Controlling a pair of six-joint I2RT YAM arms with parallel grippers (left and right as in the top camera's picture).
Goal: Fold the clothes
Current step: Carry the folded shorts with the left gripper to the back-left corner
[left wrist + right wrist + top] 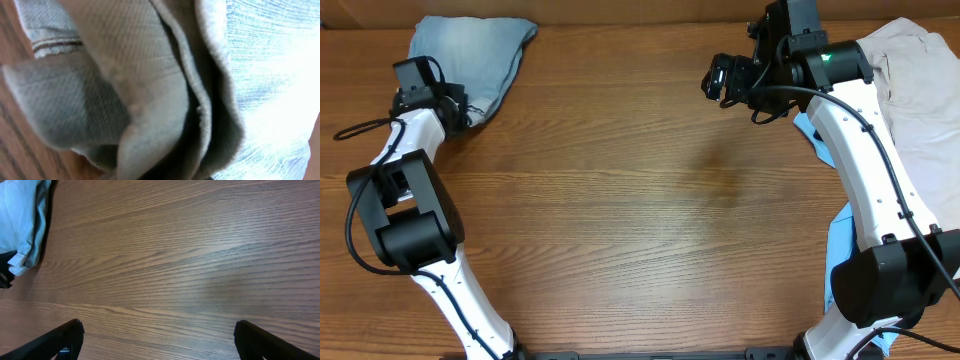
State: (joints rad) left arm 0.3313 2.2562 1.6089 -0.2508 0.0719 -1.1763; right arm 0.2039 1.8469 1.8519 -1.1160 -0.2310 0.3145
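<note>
The faded light-blue denim shorts [470, 50] lie folded into a compact bundle at the table's far left corner. My left gripper [460, 112] is at the bundle's near left edge. The left wrist view is filled by folded denim layers and hems [150, 75] pressed close to the camera; the fingers are hidden and appear shut on the cloth. My right gripper [720, 78] hovers open and empty over bare wood at the far right; both its fingertips show wide apart in the right wrist view [160, 340]. The shorts also show at that view's left edge [20, 220].
Beige trousers [920, 90] lie at the far right edge. A sky-blue shirt [840, 250] lies under the right arm. The wooden table [650, 210] is between the two arms. A black cable [360, 128] loops left of the left arm.
</note>
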